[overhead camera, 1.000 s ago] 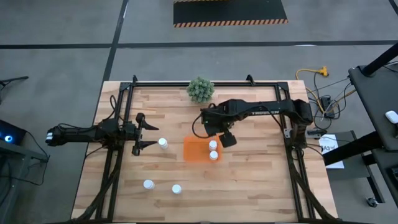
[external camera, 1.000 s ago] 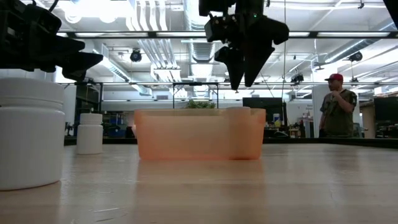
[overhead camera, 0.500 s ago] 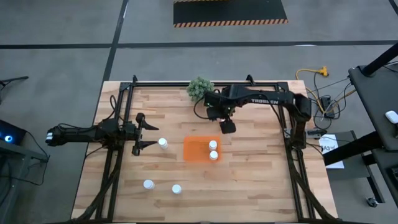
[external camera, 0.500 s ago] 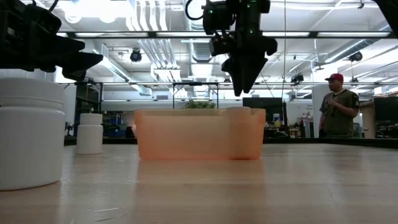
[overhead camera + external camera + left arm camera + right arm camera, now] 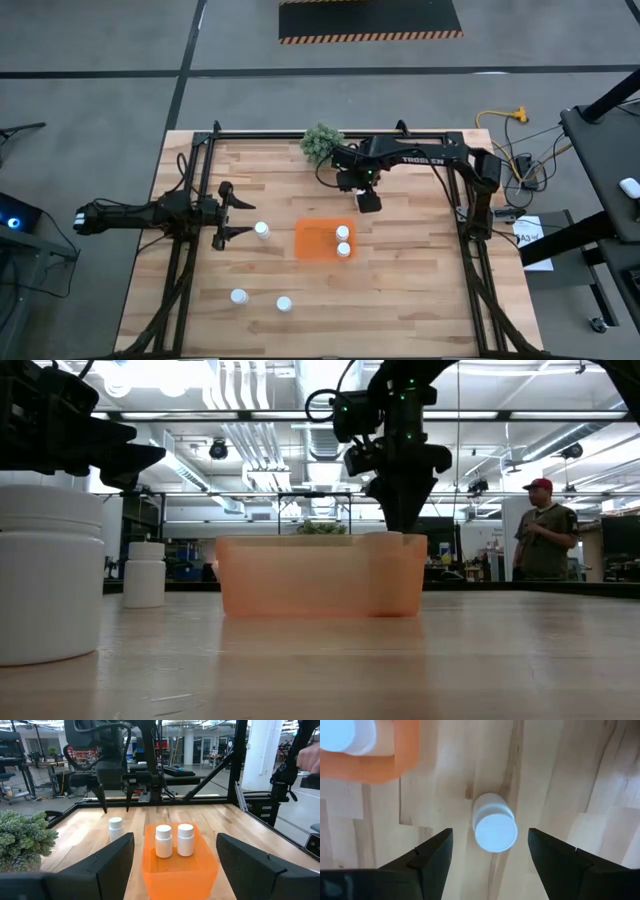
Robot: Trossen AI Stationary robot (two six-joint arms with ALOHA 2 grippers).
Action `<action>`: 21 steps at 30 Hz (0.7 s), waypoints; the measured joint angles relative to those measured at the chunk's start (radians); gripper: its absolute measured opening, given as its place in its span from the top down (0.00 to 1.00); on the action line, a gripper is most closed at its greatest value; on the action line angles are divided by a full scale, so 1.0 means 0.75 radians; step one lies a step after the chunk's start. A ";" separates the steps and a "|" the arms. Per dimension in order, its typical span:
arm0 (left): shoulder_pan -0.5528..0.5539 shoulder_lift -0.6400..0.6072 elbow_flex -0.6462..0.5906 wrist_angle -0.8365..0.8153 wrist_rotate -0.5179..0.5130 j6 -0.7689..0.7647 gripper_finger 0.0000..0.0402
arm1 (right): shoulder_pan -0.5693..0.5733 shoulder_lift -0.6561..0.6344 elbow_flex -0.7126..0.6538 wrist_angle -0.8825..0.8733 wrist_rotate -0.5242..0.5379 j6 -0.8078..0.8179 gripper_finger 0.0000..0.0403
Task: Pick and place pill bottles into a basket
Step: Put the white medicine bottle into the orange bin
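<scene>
The orange tray [image 5: 318, 241] lies mid-table with two white pill bottles [image 5: 343, 240] standing in it, also shown in the left wrist view [image 5: 174, 840]. Another bottle [image 5: 494, 824] stands on the wood just beyond the tray's far side, also shown in the left wrist view [image 5: 115, 828]. My right gripper [image 5: 368, 200] hangs open above it, pointing down, one finger on either side without touching. One bottle [image 5: 262, 230] stands just in front of my open left gripper [image 5: 235, 212]. Two more [image 5: 238, 296] [image 5: 284, 303] stand near the front edge.
A small green bushy plant [image 5: 322, 144] stands at the table's far edge, close behind my right arm. A dark frame [image 5: 190, 260] runs around the table. A person [image 5: 543, 540] stands in the room beyond the table.
My right gripper has gone from above the tray toward the table's far edge and come down, open throughout, ending over the lone bottle behind the tray. The two bottles in the tray have stayed put.
</scene>
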 joint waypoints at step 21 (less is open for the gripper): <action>0.000 0.000 0.000 0.000 0.000 0.000 0.34 | -0.047 0.001 -0.203 0.228 -0.036 -0.035 0.40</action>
